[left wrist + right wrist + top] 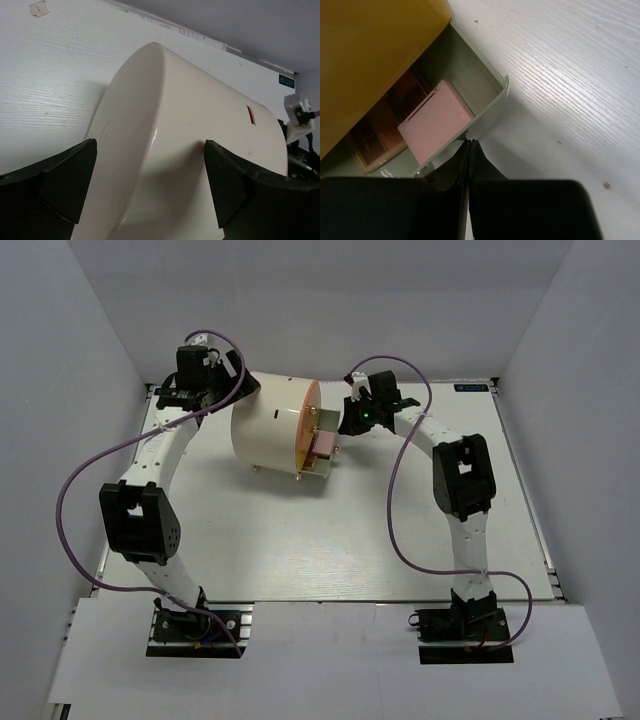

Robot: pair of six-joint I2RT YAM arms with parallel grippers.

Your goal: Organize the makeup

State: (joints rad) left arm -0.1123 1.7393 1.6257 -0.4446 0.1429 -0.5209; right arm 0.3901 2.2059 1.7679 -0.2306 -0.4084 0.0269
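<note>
At the far middle of the white wood-grain table (300, 540), toward 12 o'clock in the top view, one large cream cylinder with an orange front (265, 425) lies on its side. Its long axis runs roughly 9 to 3 o'clock, with the orange face toward 3.

One pale grey-green drawer (495, 102) juts from that face at about 4 o'clock of the cylinder. In it lies one flat pink square piece of makeup (437, 122). This is the only cosmetic that can be counted. In the right wrist view it sits tilted, one edge running from about 7 o'clock up to 1 o'clock, and its lower corner is cut off by the drawer wall.

Behind it, under the orange front, a brownish framed shape (375, 142) sits in shadow and is too dim to name.

There are two arms, each trailing one purple cable (75, 480). The left gripper (150, 185) is at the cylinder's rear, toward 9 o'clock. Its jaws are spread wide with the cream wall filling the gap, and contact cannot be judged.

The right gripper (470, 145) has its jaws pressed together to a thin seam. The tips are at the drawer's front wall, and whether anything is pinched there is hidden.
</note>
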